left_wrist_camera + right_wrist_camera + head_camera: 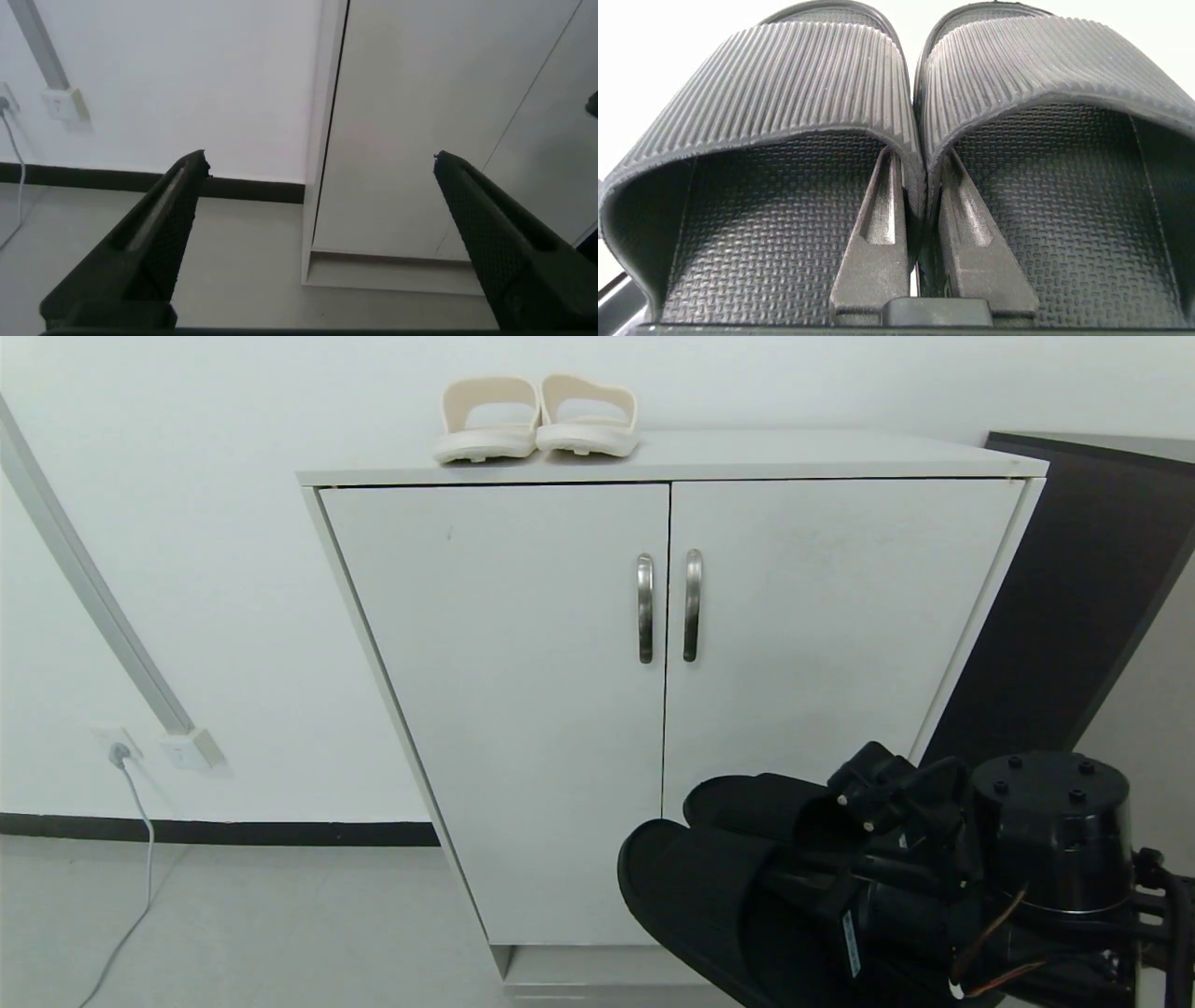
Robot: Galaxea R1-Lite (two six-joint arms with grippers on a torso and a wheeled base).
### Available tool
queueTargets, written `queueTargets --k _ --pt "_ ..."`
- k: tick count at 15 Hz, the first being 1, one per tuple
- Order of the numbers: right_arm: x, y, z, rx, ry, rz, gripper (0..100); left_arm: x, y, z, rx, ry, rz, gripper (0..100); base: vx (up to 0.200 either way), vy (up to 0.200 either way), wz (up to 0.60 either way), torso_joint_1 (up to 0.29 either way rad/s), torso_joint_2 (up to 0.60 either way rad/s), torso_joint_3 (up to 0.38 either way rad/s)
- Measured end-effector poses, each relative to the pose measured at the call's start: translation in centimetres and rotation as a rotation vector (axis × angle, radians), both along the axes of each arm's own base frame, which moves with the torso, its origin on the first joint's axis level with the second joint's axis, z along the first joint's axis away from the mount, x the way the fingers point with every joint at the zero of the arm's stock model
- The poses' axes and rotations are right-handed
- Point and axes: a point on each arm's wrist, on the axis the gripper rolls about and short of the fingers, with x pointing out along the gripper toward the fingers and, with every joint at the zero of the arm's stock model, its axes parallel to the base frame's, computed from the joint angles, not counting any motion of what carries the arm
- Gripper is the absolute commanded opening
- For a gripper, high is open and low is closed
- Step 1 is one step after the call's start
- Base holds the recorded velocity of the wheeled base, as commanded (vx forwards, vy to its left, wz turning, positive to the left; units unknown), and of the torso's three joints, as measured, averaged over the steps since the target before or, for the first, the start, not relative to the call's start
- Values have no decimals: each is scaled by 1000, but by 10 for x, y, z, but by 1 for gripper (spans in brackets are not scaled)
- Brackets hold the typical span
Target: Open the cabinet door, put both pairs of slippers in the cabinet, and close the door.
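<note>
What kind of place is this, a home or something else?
Probably a plain indoor room arranged like a home entryway: a white two-door cabinet stands against a bare wall, cream slippers lie on its top, and the right tool holds black slippers.

Plain room — white cabinet (pixel 523 709), wall socket (pixel 114 743)

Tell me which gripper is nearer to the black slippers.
Right. The right gripper holds the black slippers, its fingers pinching their adjoining sides. The left gripper is open, apart from them, facing the cabinet's lower part.
</note>
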Motion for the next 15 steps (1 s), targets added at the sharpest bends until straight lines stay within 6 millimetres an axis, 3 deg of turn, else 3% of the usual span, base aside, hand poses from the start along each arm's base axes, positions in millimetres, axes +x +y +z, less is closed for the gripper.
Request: queueTargets --k 3,6,12,15 --pt "-1 0 -1 -1 -17 6 0 0 -1 21 -36 -8 -72 100 0 0 0 0 0 0" --pt "-3 -2 -4 -14 -10 11 0 18 -6 51 -61 86 -272 100 0 0 0 0 0 0" --pt "-5 0 -4 -15 -11 21 0 84 -13 97 -79 121 -495 100 0 0 0 0 0 0" --pt "-6 0 -5 -16 -10 24 0 116 -25 108 -77 131 -619 100 0 0 0 0 0 0"
